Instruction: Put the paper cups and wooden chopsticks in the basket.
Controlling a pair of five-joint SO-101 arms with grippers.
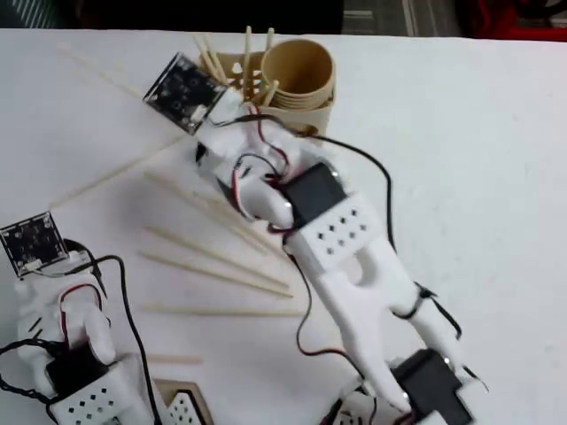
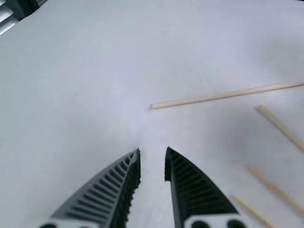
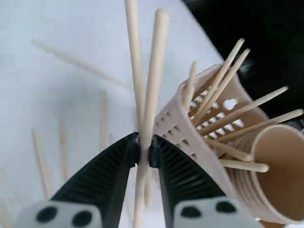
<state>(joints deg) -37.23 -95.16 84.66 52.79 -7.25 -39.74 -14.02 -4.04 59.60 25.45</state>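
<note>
The white tabletop (image 1: 478, 159) ends at a dark background. In the high view a basket (image 1: 321, 113) stands at the far edge. Stacked cups (image 1: 297, 66) sit in it, and basket chopsticks (image 1: 247, 49) stick up beside them. The right arm (image 1: 354, 266) stretches across to the basket. The left arm (image 1: 80, 372) is at the near left corner. Loose chopsticks (image 1: 217, 270) lie flat on the tabletop between the two arms.

In the left wrist view the left pincer (image 2: 152, 152) hangs above bare tabletop. Its fingers are a little apart and hold nothing. Some loose chopsticks (image 2: 228, 94) lie near it but do not touch it.

In the right wrist view the right pincer (image 3: 145, 140) is clamped on a chopstick pair (image 3: 153, 71), which crosses between the fingers. The pair is just beside the basket (image 3: 178, 118) wall, outside it. Basket chopsticks (image 3: 237, 114) lean out over the rim. The cups (image 3: 280, 161) are in the same basket, behind the wall.
</note>
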